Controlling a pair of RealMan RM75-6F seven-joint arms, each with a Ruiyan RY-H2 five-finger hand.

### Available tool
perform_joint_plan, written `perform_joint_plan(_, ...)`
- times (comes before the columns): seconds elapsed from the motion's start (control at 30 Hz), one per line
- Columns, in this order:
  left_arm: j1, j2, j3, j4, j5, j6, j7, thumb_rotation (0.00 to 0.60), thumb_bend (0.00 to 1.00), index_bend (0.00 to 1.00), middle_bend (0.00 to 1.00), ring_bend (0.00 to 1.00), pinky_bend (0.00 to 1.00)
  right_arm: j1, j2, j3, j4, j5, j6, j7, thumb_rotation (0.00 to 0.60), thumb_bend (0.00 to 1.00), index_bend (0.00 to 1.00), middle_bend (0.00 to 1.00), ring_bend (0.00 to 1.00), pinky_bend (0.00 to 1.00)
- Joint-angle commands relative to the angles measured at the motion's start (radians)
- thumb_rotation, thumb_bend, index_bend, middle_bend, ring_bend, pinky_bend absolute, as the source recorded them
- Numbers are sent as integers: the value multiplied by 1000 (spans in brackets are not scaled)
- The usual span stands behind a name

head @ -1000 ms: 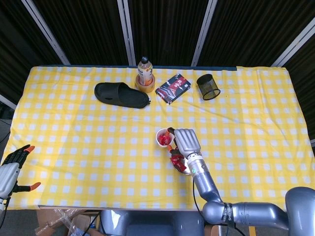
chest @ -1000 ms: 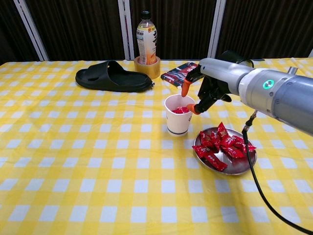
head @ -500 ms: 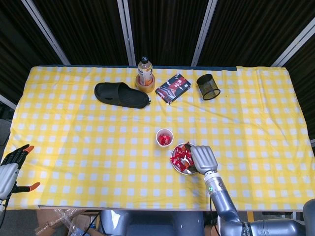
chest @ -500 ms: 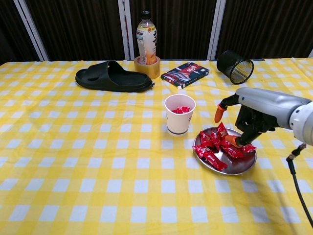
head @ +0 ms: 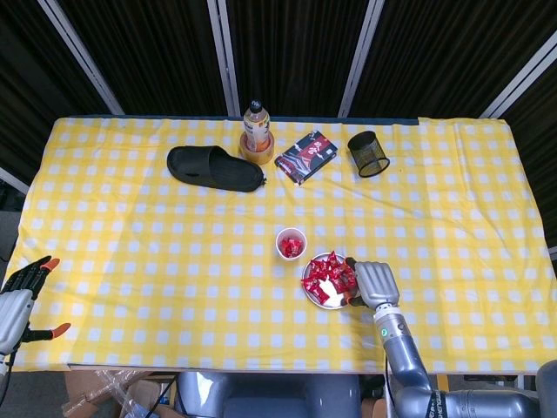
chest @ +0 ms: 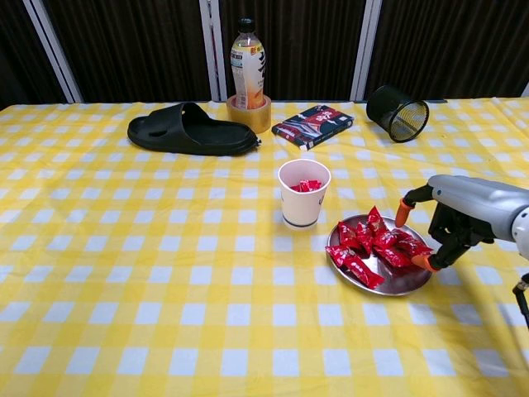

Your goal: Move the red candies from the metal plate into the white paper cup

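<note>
**Operator:** The red candies (chest: 376, 246) lie heaped on the metal plate (chest: 400, 284), low and right of centre in the chest view. A few already sit inside the white paper cup (chest: 302, 193), which stands upright just to the plate's upper left, apart from it.

**Listener:** And your hands?

**Operator:** My right hand (chest: 446, 230) sits at the plate's right edge, fingers spread and holding nothing, one orange fingertip (chest: 429, 263) at the rim. My left hand (head: 19, 292) is at the lower left corner of the head view, off the tabletop (chest: 124, 273), fingers apart and empty.

**Listener:** What could go wrong?

**Operator:** The wrappers overlap, so I judge a pinch may lift two candies, or slip off a glossy one. Pressing on the rim could tip or slide the light plate and scatter candies onto the cloth. The cup is light too; brushing it on the way over could knock it down and spill what it holds.

**Listener:** Anything else nearby?

**Operator:** Along the top of the frame and well apart: a black slipper (chest: 188, 130), a bottle (chest: 248, 64) standing in a tape roll (chest: 249, 115), a book (chest: 312, 125) and a tipped mesh pen holder (chest: 397, 113).
</note>
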Motion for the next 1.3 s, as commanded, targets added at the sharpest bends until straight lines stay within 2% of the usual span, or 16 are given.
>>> perform_joint_plan(0.03, 0, 0, 0, 0, -1, -1, 1, 600, 42, 0, 0, 0, 0, -7, -11, 6, 30, 15, -14, 6, 600, 331, 348, 929, 899, 844)
perform_joint_plan(0.37, -1, 0, 0, 1, -3, -3, 3, 600, 45, 0, 0, 0, 0, -23, -27, 21, 88, 28, -39, 23, 600, 328, 364, 929, 899, 844)
perform_joint_plan(0.6, -1, -1, -1, -1, -8, -5, 9, 600, 46, 0, 0, 0, 0, -32, -32, 31, 94, 16, -53, 39, 600, 328, 404, 929, 899, 844)
perform_joint_plan(1.0, -2, -1, -3, -3, -16, -9, 11, 600, 45, 0, 0, 0, 0, -33, -47, 55, 100, 9, -62, 44, 600, 328, 405, 929, 899, 844)
perform_joint_plan(1.3, -3, 0, -3, -3, -18, -12, 11, 600, 46, 0, 0, 0, 0, -38, -60, 56, 119, 20, -79, 47, 600, 349, 485, 929, 899, 844)
